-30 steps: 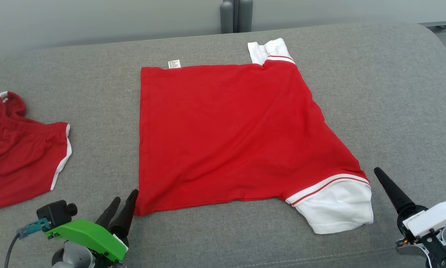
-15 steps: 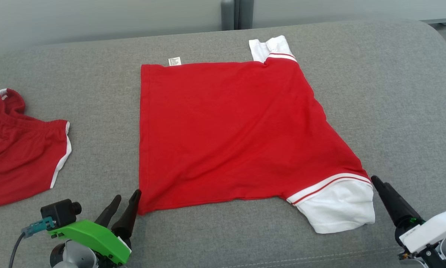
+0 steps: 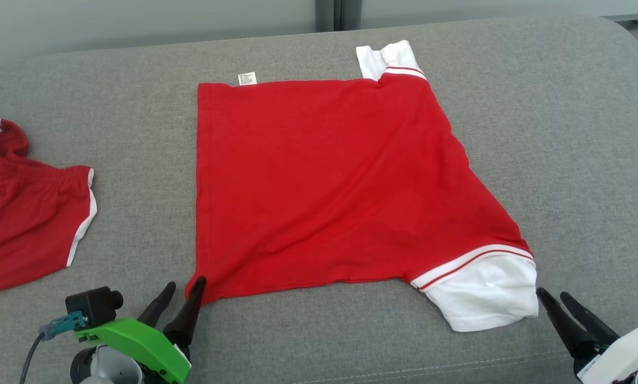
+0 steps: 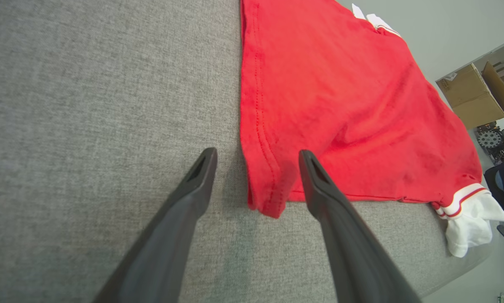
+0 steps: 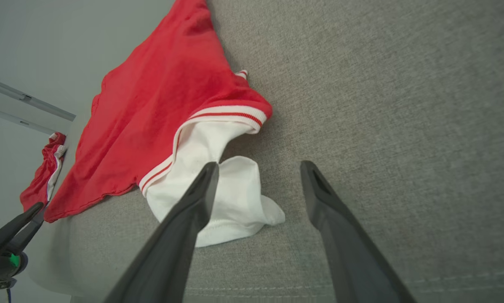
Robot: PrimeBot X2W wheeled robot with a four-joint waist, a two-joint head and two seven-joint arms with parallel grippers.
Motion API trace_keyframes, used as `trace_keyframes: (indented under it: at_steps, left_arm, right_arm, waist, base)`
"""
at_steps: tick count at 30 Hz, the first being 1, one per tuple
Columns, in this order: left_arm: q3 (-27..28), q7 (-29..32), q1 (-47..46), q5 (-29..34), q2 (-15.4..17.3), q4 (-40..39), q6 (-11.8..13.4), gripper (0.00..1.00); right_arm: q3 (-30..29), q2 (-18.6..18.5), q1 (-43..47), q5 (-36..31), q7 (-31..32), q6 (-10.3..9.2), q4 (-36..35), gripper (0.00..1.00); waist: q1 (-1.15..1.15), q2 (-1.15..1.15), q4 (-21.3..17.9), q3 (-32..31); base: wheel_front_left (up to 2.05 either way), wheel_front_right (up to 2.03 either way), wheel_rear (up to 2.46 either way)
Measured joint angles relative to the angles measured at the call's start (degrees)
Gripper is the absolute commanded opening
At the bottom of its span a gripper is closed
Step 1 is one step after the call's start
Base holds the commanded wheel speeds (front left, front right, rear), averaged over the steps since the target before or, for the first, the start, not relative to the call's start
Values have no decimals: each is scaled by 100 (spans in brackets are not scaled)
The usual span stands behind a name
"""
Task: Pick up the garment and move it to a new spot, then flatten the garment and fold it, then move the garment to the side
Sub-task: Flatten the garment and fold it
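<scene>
We're at a grey padded surface (image 3: 564,133), pale wall behind, cardboard box (image 4: 473,94) off to one side. Red shirt (image 3: 324,181) lies flat mid-surface. Our left gripper (image 3: 186,282) sits low, fingers spread astride the near hem corner. Right gripper (image 3: 552,293) is just beside the white sleeve (image 3: 484,298), fingers spread.

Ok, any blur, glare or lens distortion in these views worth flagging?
Head view: soft, even light, no glare; the red short-sleeved shirt and grey fabric surface are sharp. Left wrist view: wide-angle stretch enlarges the dark fingers of the left gripper; a faint shadow lies under the shirt's near corner. Right wrist view: same stretch; the white sleeve is bright but keeps its folds.
</scene>
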Motion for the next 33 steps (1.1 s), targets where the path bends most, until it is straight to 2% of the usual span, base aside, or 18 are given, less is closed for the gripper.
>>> trace_keyframes:
  at_steps: [7, 20, 23, 24, 33]
  left_arm:
    - [-57, 0, -1, 36, -7, 0, 0, 100]
    - [-132, 18, -3, 80, -23, 75, 24, 100]
    - [-181, 59, -3, 80, -27, 121, 24, 100]
    - [-186, 59, -3, 80, -29, 134, 24, 100]
    - [-232, 135, -4, 163, -15, 215, 48, 100]
  right_arm:
    - [336, 57, -43, -341, 2, 0, 134, 100]
    - [544, 238, -271, -430, 55, 0, 392, 100]
    - [614, 285, -307, -441, 56, 0, 408, 17]
    - [649, 304, -320, -441, 66, 0, 408, 0]
    - [822, 363, -355, -397, 130, 1, 420, 0]
  waist:
    - [0, 0, 8, 46]
    - [0, 0, 77, 73]
    - [0, 0, 86, 71]
    - [0, 0, 87, 69]
    - [0, 0, 65, 52]
  base:
    - [0, 0, 0]
    - [0, 0, 0]
    - [0, 0, 0]
    - [0, 0, 0]
    - [0, 0, 0]
